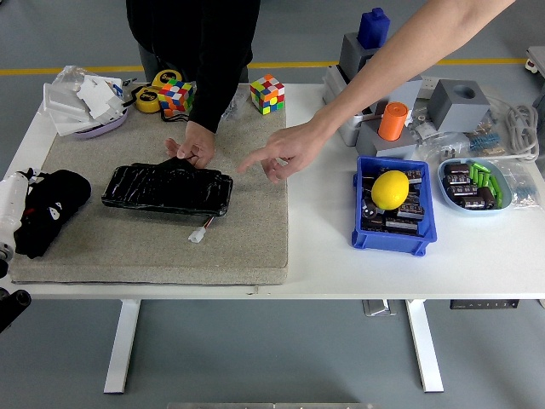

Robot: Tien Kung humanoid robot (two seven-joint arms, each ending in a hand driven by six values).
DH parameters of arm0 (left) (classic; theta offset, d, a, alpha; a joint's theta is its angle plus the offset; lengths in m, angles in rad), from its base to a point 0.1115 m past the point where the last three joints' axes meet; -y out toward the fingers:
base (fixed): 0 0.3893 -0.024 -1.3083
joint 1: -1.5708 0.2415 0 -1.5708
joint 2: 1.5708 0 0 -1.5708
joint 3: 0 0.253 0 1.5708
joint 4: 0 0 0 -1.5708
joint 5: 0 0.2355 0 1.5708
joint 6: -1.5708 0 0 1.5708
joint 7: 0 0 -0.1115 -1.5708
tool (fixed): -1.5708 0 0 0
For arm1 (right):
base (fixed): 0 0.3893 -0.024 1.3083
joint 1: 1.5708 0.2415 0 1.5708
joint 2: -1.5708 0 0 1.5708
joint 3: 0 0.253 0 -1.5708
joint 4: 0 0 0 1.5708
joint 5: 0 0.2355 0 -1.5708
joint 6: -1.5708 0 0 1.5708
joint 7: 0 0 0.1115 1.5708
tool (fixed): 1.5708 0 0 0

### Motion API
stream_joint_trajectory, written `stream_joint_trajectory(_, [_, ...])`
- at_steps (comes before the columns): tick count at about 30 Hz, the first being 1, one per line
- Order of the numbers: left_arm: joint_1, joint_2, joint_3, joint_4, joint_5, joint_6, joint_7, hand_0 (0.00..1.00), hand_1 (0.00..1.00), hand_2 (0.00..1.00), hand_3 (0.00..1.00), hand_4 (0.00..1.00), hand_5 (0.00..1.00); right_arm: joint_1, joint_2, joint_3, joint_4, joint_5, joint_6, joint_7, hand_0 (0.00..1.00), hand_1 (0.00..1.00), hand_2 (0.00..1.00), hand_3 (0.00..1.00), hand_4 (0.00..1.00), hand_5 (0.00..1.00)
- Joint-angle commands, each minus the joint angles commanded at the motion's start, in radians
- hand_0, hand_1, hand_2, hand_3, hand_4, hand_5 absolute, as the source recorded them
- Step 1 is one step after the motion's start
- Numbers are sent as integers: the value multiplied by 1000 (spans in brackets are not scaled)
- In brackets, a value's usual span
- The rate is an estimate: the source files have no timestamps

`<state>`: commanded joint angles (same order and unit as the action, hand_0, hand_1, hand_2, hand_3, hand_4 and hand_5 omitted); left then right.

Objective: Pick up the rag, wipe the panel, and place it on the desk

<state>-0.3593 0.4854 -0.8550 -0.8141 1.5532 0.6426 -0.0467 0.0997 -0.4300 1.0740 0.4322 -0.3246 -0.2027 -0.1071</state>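
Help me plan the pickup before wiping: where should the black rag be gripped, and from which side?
Probably the black rag, a bunched heap at the mat's left edge, is best pinched on its raised upper hump. Come from above on the left, where the left hand already has its fingers on it, clear of the person's hands at the panel.
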Motion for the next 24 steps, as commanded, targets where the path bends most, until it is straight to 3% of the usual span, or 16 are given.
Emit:
stream_joint_trajectory(4, [-1,1,-4,2,-6,-11,1,268,407,535,582,680,80,1,-1,1,0,0,0,0,713,613,672,611,998,598])
stream_joint_trajectory(5, [-1,2,-4,2,-9,-15,4,297,441,540,602,809,191,1,-1,1,0,1,0,1,713,614,672,610,998,596])
stream_joint_trajectory(9, [-3,3,-4,2,-8,-27,10,297,441,540,602,809,191,1,0,4,0,1,0,3,713,614,672,610,998,596])
stream_joint_trajectory(10, [-4,2,-5,2,-8,-29,9,354,507,561,671,920,335,1,1,4,0,1,1,3,712,613,672,609,998,596])
stream_joint_trajectory(16, [-7,8,-17,-7,6,-45,21,354,507,561,671,920,335,1,1,6,-1,1,2,4,712,613,672,609,998,596])
stream_joint_trajectory(17, [-8,10,-20,-9,7,-47,23,369,536,631,747,998,484,0,1,6,-1,2,2,4,713,613,672,609,998,595])
stream_joint_trajectory(22, [-8,18,-35,-26,15,-55,23,369,536,631,747,998,484,-1,1,8,-2,3,2,5,713,613,672,609,998,595])
stream_joint_trajectory(23, [-8,20,-39,-30,17,-56,22,373,548,636,751,998,554,-1,1,8,-3,3,3,5,713,612,672,608,998,592])
stream_joint_trajectory(24, [-9,23,-41,-36,18,-57,23,373,548,636,751,998,554,-1,1,7,-3,3,3,5,713,612,672,608,998,592])
